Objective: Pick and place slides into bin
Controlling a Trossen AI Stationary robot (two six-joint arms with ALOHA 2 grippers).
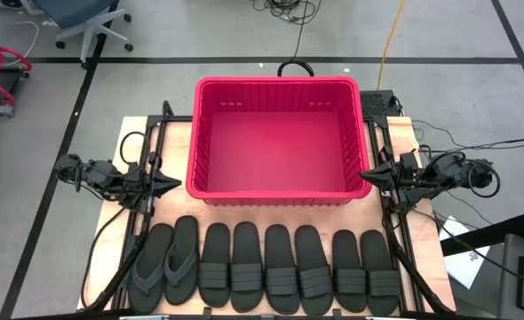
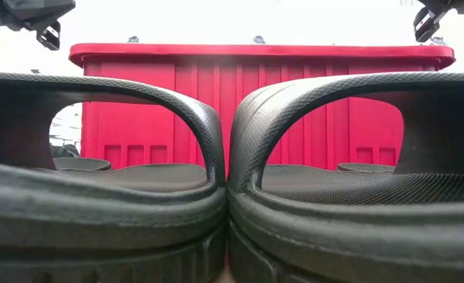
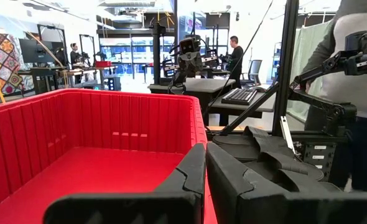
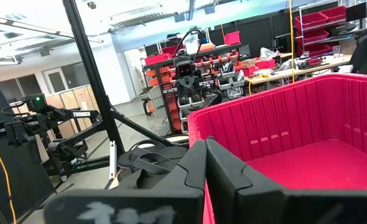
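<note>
Black matte rubber slides (image 1: 266, 277) lie in a near-edge row, long axes pointing toward the empty red ribbed plastic bin (image 1: 278, 191) behind. Left gripper (image 1: 175, 185) and right gripper (image 1: 366, 176), both shut and empty, flank the bin, about equally near.

Wood table (image 1: 415, 133), red bin (image 1: 278, 92), 8 blk slides (image 1: 281, 268) in row
</note>
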